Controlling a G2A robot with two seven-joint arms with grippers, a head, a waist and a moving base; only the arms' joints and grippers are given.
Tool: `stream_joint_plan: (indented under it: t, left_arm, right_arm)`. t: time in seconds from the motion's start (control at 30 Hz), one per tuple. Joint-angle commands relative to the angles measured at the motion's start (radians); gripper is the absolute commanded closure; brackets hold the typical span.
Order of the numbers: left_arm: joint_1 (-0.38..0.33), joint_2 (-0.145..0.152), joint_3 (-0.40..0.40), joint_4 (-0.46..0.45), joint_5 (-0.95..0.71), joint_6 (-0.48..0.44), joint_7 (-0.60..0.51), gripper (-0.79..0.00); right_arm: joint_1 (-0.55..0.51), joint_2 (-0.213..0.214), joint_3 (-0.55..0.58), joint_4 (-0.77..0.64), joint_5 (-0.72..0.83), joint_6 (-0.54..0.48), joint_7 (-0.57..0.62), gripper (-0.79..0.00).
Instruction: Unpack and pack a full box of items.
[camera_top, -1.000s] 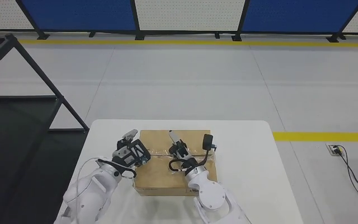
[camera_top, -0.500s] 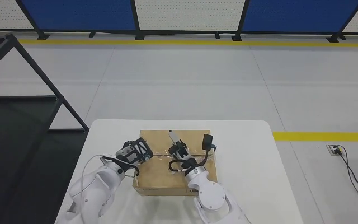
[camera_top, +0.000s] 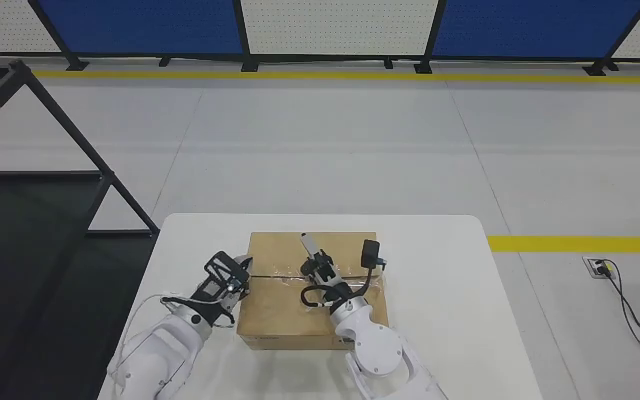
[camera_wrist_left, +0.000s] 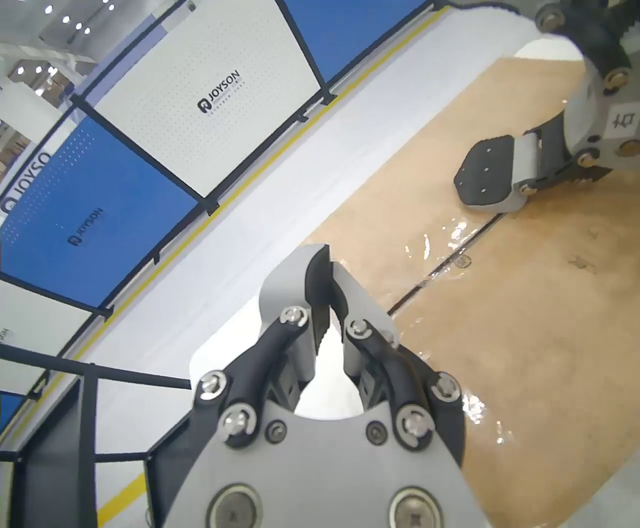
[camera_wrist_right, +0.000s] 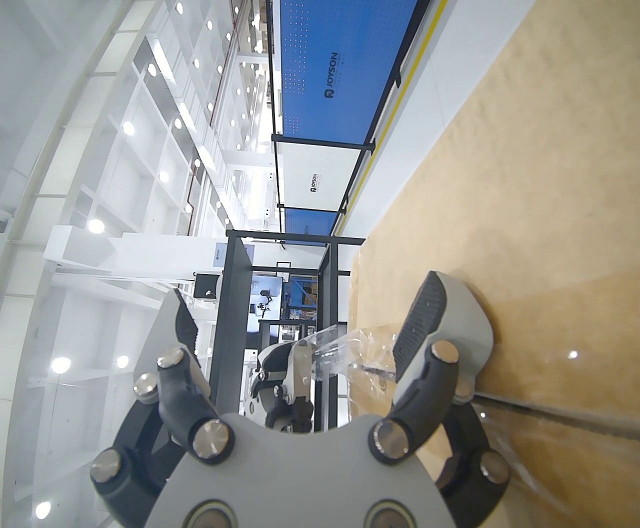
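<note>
Directly beneath right tool (camera_wrist_right: 306, 310), box (camera_top: 290, 315); left tool (camera_wrist_left: 324, 270) alongside

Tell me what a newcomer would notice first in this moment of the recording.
A closed cardboard box sits on the white table, its top seam sealed with shiny clear tape. Both grippers are at that seam: the left gripper, shut, at the box's left edge, and the right gripper, wide open, over the middle of the lid with one finger by the tape.
</note>
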Motion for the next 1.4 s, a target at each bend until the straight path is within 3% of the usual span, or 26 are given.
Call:
stream_joint_plan:
  t: [0.0, 0.2, 0.33, 0.97, 1.37]
  left_arm:
    - [0.014, -0.003, -0.003, -0.002, -0.028, 0.042, 0.013, 0.000]
    - [0.032, -0.008, -0.012, 0.008, -0.118, 0.084, 0.045, 0.000]
    - [0.026, -0.010, -0.008, 0.027, -0.190, 0.061, 0.051, 0.000]
    - [0.027, -0.010, -0.011, 0.031, -0.197, 0.059, 0.052, 0.000]
    - [0.052, -0.017, -0.054, 0.065, -0.525, 0.012, 0.084, 0.000]
  right_arm:
    - [0.001, 0.000, 0.000, 0.001, -0.001, 0.000, 0.001, -0.785]
    - [0.003, -0.001, 0.001, 0.004, -0.003, -0.002, 0.000, -0.785]
    - [0.003, 0.000, 0.004, 0.004, -0.002, -0.001, 0.001, -0.785]
    - [0.065, -0.015, -0.053, 0.039, 0.032, 0.028, 0.081, -0.785]
    - [0.089, -0.024, -0.069, 0.087, 0.031, 0.052, 0.069, -0.785]
